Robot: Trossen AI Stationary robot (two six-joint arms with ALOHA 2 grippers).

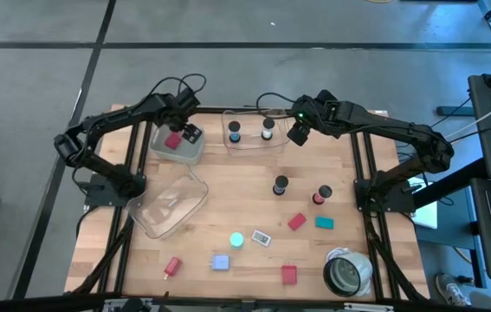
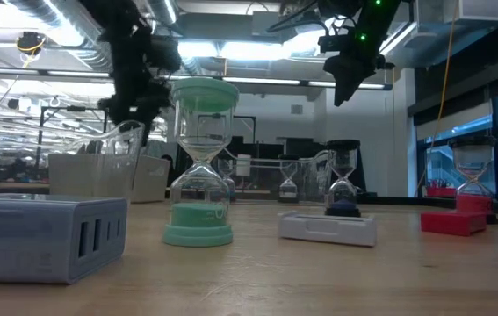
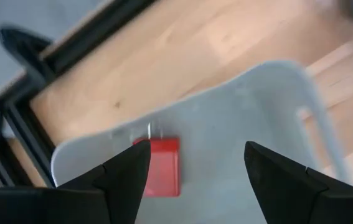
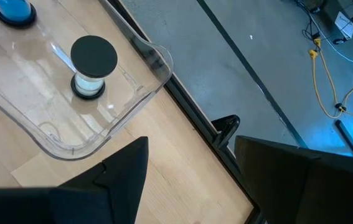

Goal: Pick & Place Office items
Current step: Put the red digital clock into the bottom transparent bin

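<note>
Nearest the table's front edge, in front of the timer (image 1: 237, 239) and toward the right arm's side, lie the roll (image 1: 347, 273) and a front red block (image 1: 289, 275). The blue block (image 1: 220, 262) sits just in front of the timer, and a small red piece (image 1: 172, 266) lies farther toward the left arm's side. The teal timer stands upright near the table's middle, with the white tag (image 1: 261, 237) just beside it on the right arm's side. A little beyond the tag rest a red eraser (image 1: 296, 222) and a teal block (image 1: 324, 223), near each other but apart. Behind these stand a black-capped cylinder (image 1: 280, 184) and a red-based cylinder (image 1: 322, 194). Behind the timer toward the left arm's side, a clear bin (image 1: 171, 208) stands upright, turned at an angle. Well beyond the timer we see the grey bin (image 1: 184, 156) with a red block (image 1: 173, 139) on its floor. The left gripper (image 1: 190, 134) hovers above that bin, fingers spread and released, gripping nothing. Straight behind the timer at the far edge sits the far bin (image 1: 251, 143), holding a blue-based cylinder (image 1: 235, 132) and a white-based cylinder (image 1: 268, 128). The right gripper (image 1: 297, 133) hangs beside that bin's right end, fingers apart and empty.
</note>
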